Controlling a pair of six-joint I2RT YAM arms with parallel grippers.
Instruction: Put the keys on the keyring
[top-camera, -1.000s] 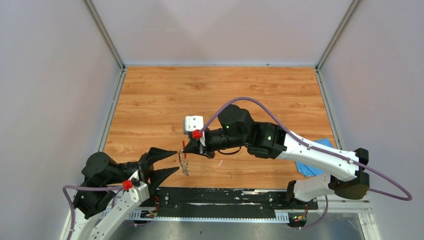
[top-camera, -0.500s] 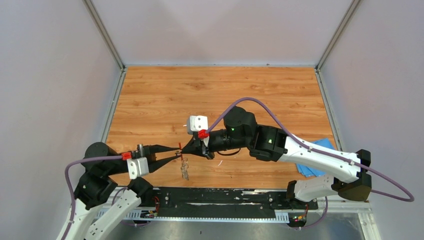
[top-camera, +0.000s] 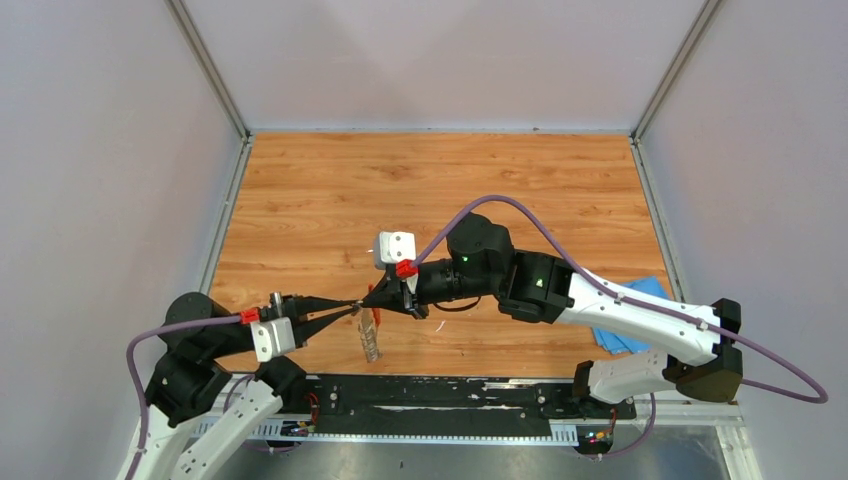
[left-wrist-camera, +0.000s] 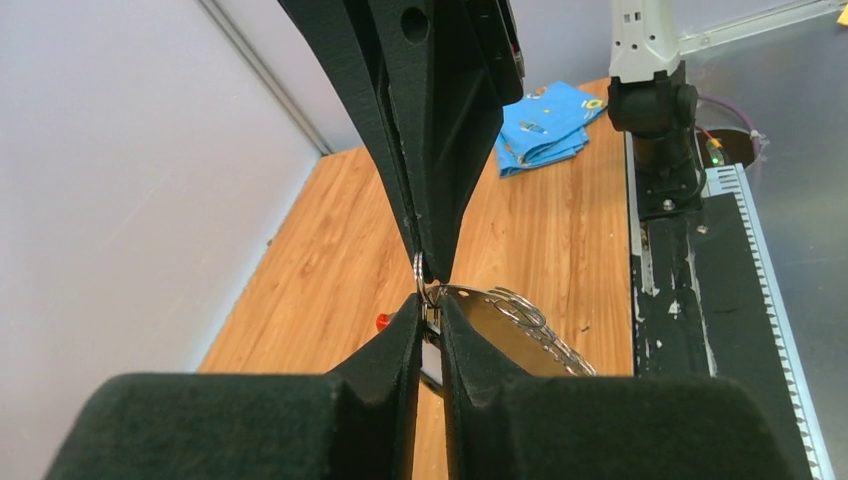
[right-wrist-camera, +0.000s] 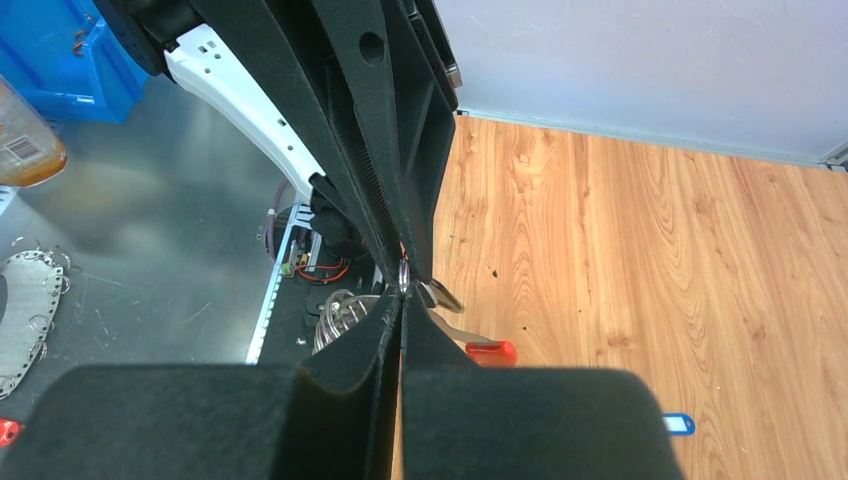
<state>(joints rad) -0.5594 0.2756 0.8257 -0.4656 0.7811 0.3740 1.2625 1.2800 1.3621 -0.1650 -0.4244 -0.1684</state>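
The keyring (top-camera: 371, 340) hangs above the table's near edge, a fan of grey metal loops (left-wrist-camera: 520, 318) with a red tip (right-wrist-camera: 490, 352). My right gripper (top-camera: 368, 303) is shut on its small top ring (right-wrist-camera: 403, 272). From the left, my left gripper (top-camera: 357, 309) meets it tip to tip, its fingers (left-wrist-camera: 405, 335) pinched on a small silvery piece (left-wrist-camera: 431, 300) hanging just under that ring. I cannot tell if that piece is a key. One key with a blue-and-white head (right-wrist-camera: 678, 424) lies on the wood. The black-headed key is out of view.
A folded blue cloth (top-camera: 612, 336) lies at the table's right edge, partly under the right arm. The black mounting rail (top-camera: 450, 395) runs along the near edge. Grey walls enclose the wooden table (top-camera: 330, 190) on three sides.
The left gripper stayed at the keyring and its wide jaws closed round the hanging piece. The right gripper barely moved and stayed shut.
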